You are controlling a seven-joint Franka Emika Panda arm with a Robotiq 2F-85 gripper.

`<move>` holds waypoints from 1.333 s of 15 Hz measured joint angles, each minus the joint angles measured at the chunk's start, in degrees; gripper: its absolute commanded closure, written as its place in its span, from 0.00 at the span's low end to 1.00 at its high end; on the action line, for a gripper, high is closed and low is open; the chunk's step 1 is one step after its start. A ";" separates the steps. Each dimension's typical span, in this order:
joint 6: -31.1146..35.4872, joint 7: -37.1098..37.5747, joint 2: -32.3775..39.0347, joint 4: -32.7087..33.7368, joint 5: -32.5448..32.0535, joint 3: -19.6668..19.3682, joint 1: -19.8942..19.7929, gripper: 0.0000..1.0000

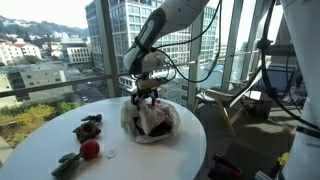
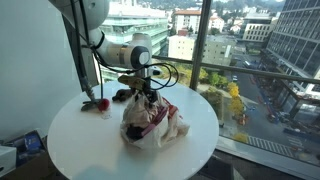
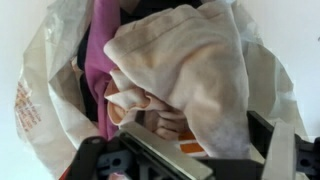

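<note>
The gripper (image 1: 146,97) hovers just over the bag (image 1: 150,128) of cloth (image 3: 190,70), jaws spread wide, gripping nothing; ball (image 1: 90,149) at bag's 8 o'clock

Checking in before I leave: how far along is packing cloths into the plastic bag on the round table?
Done: a cream cloth and a pink cloth already sit inside the crinkled white plastic bag. In hand: nothing; the gripper hovers open just above the bag. Left, probably: a dark crumpled cloth, a red ball and a green item lie outside it on the white round table.
</note>
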 measured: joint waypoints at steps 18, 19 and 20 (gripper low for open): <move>5.32 0.40 -6.18 -0.40 -6.45 4.32 5.34 0.00; 5.32 0.36 -6.18 -0.38 -6.45 4.31 5.30 0.00; 5.32 0.33 -6.18 -0.36 -6.45 4.31 5.27 0.00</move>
